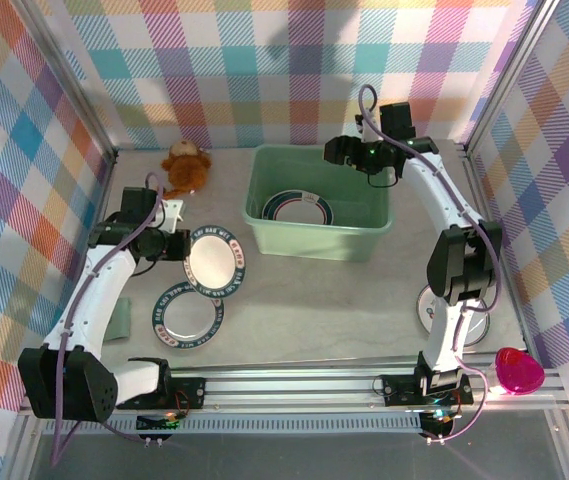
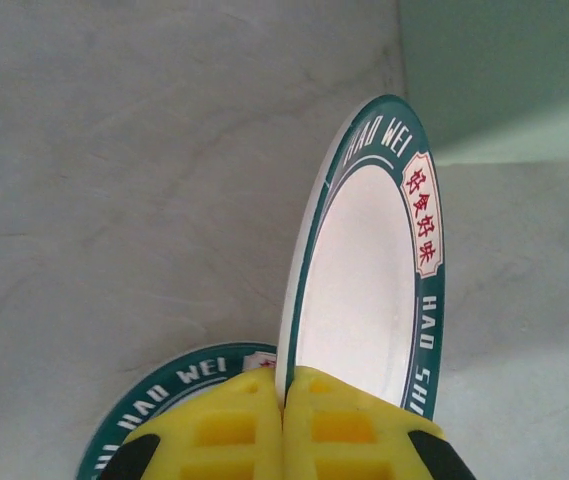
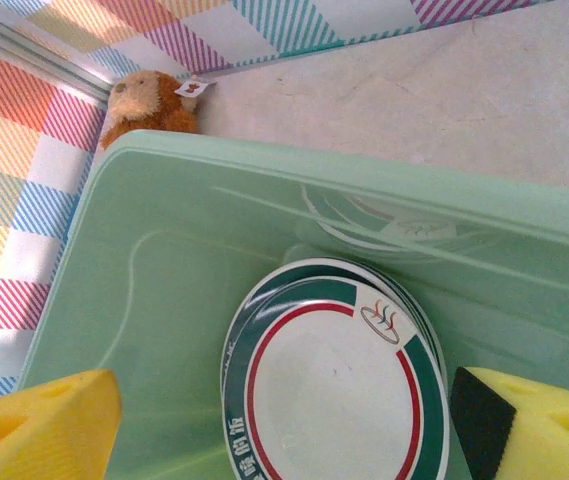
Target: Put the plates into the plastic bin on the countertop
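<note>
Plates: a teal-rimmed plate (image 2: 374, 290) stands on edge, pinched at its rim by the clenched left gripper (image 2: 284, 420), close over a second plate (image 1: 189, 318) lying flat on the countertop (image 1: 314, 310). Right gripper (image 1: 372, 165) — jaws spread wide, holding nothing — hangs over the plastic bin (image 1: 314, 238), where stacked plates (image 3: 334, 390) lie.

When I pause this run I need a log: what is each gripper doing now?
Left gripper: shut on a teal-rimmed plate, held on edge.
Right gripper: open, holding nothing, above the plastic bin.
</note>
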